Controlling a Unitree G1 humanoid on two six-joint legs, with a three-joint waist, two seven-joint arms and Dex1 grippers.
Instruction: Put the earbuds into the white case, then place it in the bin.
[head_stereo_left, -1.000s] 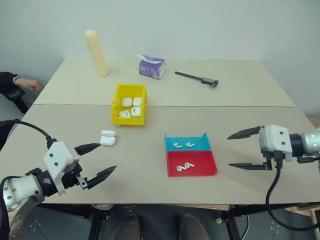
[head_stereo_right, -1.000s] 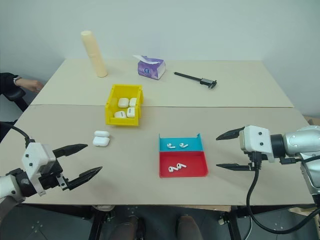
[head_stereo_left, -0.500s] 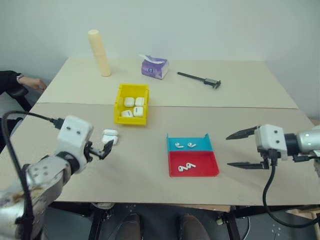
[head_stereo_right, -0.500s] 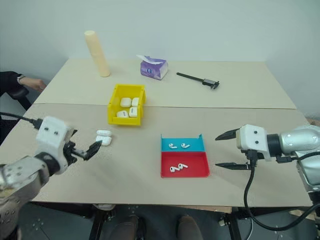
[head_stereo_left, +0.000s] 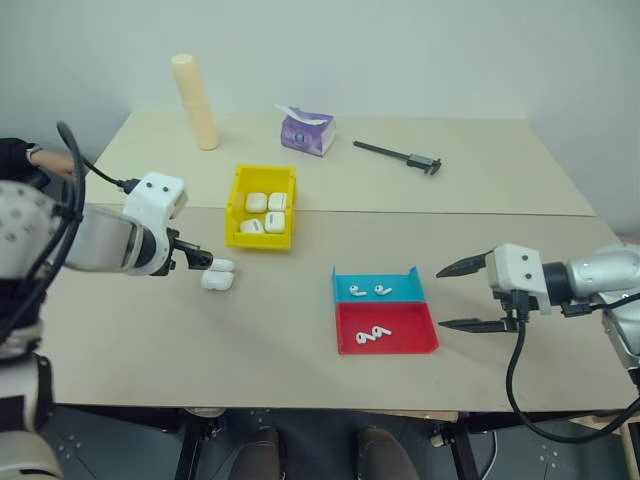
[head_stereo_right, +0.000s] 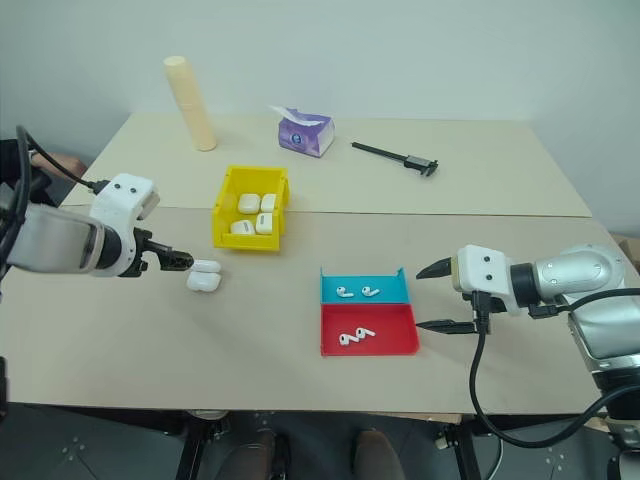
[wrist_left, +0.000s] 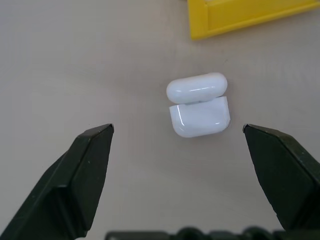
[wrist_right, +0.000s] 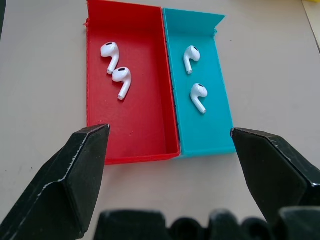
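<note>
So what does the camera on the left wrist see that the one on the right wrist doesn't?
The left wrist view shows the white case lying on the table with its lid flipped open, framed by the open left hand, plus a corner of the yellow bin. The right wrist view shows the blue-and-red tray with four earbuds, two per compartment, ahead of the open right hand. Both share the beige table and a pair of black fingers holding nothing.

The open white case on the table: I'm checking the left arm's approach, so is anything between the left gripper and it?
Nothing visible. The left gripper is open, and the white case, lid flipped up, lies on bare table between and beyond its fingers. The yellow bin sits past the case.
</note>
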